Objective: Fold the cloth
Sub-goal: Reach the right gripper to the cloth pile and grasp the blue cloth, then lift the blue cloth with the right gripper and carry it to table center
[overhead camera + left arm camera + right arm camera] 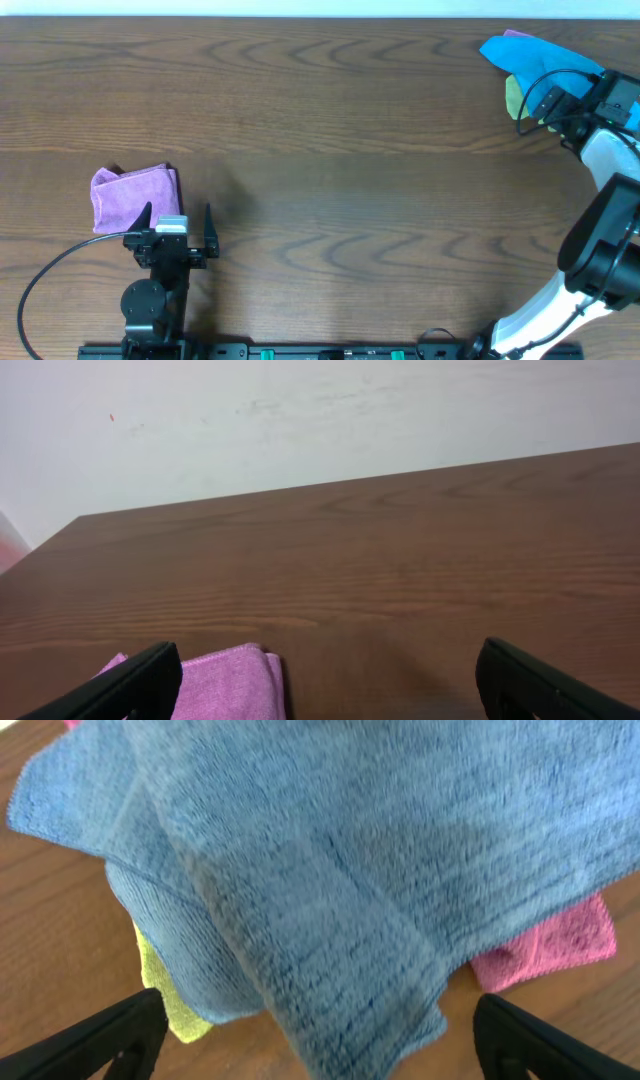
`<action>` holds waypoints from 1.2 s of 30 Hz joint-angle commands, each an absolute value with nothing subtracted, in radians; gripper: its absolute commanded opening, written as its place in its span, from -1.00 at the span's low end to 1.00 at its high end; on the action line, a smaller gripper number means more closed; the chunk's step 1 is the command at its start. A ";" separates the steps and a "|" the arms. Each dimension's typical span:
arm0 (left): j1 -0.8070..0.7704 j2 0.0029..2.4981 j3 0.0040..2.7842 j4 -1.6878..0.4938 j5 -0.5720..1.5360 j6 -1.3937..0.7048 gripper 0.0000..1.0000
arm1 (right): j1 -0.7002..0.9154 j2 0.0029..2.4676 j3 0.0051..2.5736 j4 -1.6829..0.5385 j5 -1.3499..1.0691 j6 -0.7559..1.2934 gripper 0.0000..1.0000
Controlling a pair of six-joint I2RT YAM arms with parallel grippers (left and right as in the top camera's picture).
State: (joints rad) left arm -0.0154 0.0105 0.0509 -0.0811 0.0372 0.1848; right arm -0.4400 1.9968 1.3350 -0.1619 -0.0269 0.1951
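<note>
Cloth [330,870] lies rumpled over a pink cloth [560,945], right tool [318,1020] spread wide.

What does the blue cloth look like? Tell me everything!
The blue cloth is soft, fuzzy and plain, like a towel. It is not folded yet: it lies rumpled at the table's far right corner, draped over a yellow-green cloth and a pink cloth.

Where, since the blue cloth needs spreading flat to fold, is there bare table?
The table's whole middle is bare wood, from the folded purple cloth and left gripper across to the blue cloth. Crowded: the far right corner, where it overlies a yellow-green cloth and a pink cloth under the open right gripper.
</note>
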 commanded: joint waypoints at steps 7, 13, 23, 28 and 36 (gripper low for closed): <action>-0.019 0.004 0.015 -0.098 0.019 0.199 0.90 | -0.432 2.052 1.353 -0.121 -0.031 0.155 0.85; -0.019 0.004 0.015 -0.098 0.019 0.199 0.90 | -0.432 2.067 1.353 -0.109 -0.026 0.155 0.58; -0.019 0.004 0.015 -0.098 0.019 0.199 0.91 | -0.432 2.067 1.353 -0.097 -0.023 0.147 -0.37; -0.019 0.004 0.015 -0.098 0.019 0.199 0.90 | -0.430 2.065 1.356 -0.117 -0.028 0.123 -0.97; -0.019 0.004 0.015 -0.098 0.019 0.199 0.90 | -0.430 1.998 1.422 -0.256 -0.027 0.088 -0.97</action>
State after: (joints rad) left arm -0.0154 0.0105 0.0509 -0.0811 0.0372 0.1848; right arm -0.4397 2.0575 1.3811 -0.2325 -0.0269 0.1116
